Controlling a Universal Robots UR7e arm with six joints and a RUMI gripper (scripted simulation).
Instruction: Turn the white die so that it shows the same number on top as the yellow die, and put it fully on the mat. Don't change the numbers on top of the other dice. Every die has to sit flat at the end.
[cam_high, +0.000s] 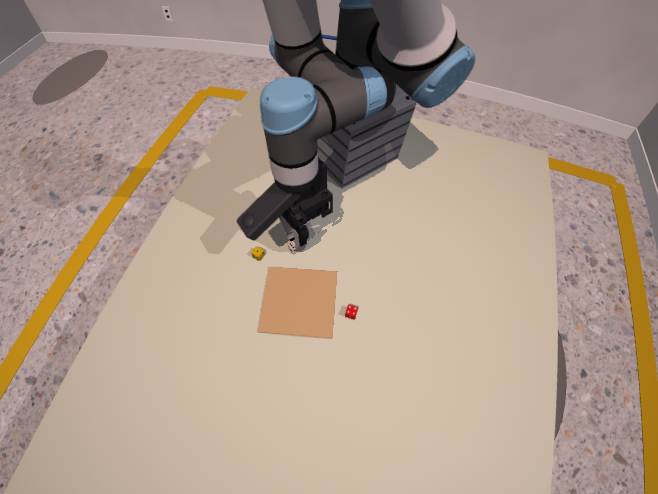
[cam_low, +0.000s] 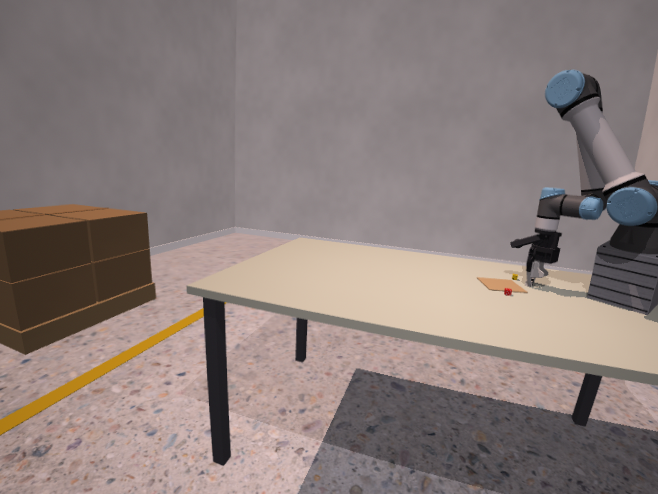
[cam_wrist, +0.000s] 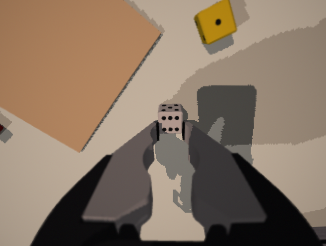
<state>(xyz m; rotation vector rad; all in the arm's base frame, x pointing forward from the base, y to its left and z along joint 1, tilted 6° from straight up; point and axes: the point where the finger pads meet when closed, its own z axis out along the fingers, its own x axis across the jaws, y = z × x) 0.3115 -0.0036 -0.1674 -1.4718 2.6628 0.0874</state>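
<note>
My gripper (cam_wrist: 170, 122) (cam_high: 296, 241) (cam_low: 533, 280) is shut on the white die (cam_wrist: 170, 119) (cam_high: 291, 246), low over the table behind the mat. In the wrist view the die's near face has six pips. The yellow die (cam_wrist: 216, 22) (cam_high: 258, 253) (cam_low: 514, 277) lies flat on the table to the left of the gripper with one pip on top. The brown mat (cam_high: 297, 302) (cam_wrist: 65, 60) (cam_low: 496, 283) lies in front of the gripper. The red die (cam_high: 351, 311) (cam_low: 508, 291) sits on the table just right of the mat.
The arm's dark ribbed base block (cam_high: 372, 140) (cam_low: 621, 276) stands at the back of the table (cam_high: 372, 398) (cam_low: 372, 287). A stack of cardboard boxes (cam_low: 69, 265) stands on the floor far off to the left. A yellow line (cam_high: 106, 207) marks the floor around the table.
</note>
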